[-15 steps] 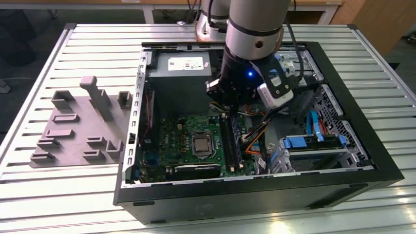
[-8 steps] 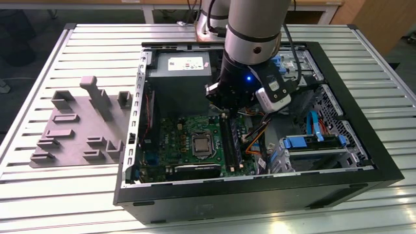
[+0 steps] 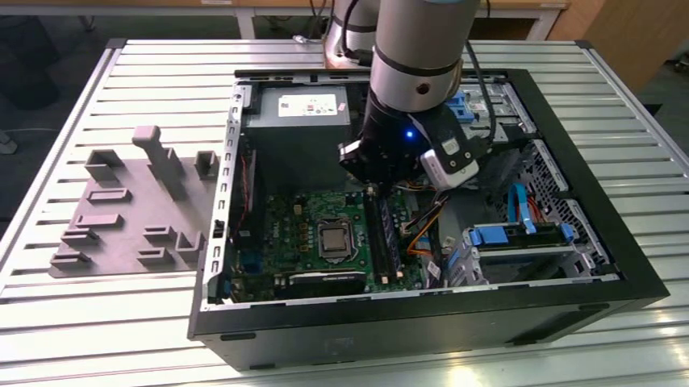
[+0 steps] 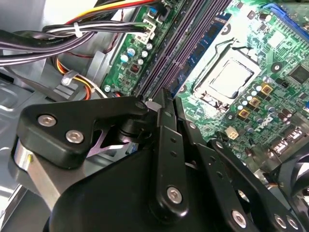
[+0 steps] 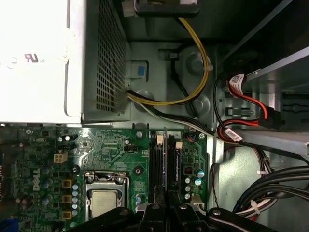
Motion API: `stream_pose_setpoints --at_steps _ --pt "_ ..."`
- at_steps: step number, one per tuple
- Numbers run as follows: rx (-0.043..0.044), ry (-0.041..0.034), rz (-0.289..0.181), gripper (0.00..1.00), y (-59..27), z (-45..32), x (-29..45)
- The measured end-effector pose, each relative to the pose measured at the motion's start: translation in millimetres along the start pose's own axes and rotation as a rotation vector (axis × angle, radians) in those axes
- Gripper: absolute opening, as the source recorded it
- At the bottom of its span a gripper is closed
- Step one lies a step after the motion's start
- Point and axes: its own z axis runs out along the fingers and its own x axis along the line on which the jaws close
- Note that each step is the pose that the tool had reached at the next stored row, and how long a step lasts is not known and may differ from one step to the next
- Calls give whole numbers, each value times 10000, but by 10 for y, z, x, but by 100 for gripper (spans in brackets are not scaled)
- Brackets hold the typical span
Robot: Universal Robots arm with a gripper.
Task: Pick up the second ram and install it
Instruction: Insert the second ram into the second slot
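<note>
My gripper [image 3: 372,192] hangs inside the open computer case, just above the long black memory slots [image 3: 386,234] on the exterior view's right of the processor socket [image 3: 335,240]. In the first wrist view the black fingers [image 5: 155,210] are pressed together on the second ram [image 5: 165,159]. It appears edge-on as a thin grey line lying along and between the two dark slots [image 5: 155,164]. In the second wrist view the gripper [image 4: 161,96] is shut, its tips pointing at the slot rows [image 4: 186,38]. The blue-green stick [image 4: 205,43] beside the socket is the second ram, held in the tips.
The grey moulded tray [image 3: 129,214] with raised blocks lies outside the case on the exterior view's left. The power supply [image 3: 296,121] stands behind the board. Cable bundles [image 5: 270,188] and blue drive brackets [image 3: 517,235] crowd the side away from the tray. Case walls [image 3: 431,318] ring the board.
</note>
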Motion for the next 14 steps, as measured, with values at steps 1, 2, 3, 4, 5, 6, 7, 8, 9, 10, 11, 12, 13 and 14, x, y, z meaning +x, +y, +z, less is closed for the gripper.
stream_pose_setpoints --at_steps 1,2,3,4,5,6,7,8,9,10,11,12,13,14 --pt "1 0 3 14 -4 8 0" --pt "1 1 6 14 -8 14 -1" --pt "-1 0 11 14 -11 21 -1" --pt "-2 0 24 14 -15 26 -1" --pt "-3 -1 43 14 -18 31 -1" --pt "-4 -2 67 14 -19 38 0" --pt "-3 -2 96 14 -20 47 1" --pt "-2 -3 128 14 -20 58 3" --pt "-2 -3 142 14 -20 70 4" --pt "-2 -1 144 14 -21 86 5" --pt "-2 4 146 14 -21 102 6" --pt "-2 9 146 14 -22 119 6" --pt "-3 16 147 14 -23 135 7" --pt "-2 22 148 14 -26 147 7"
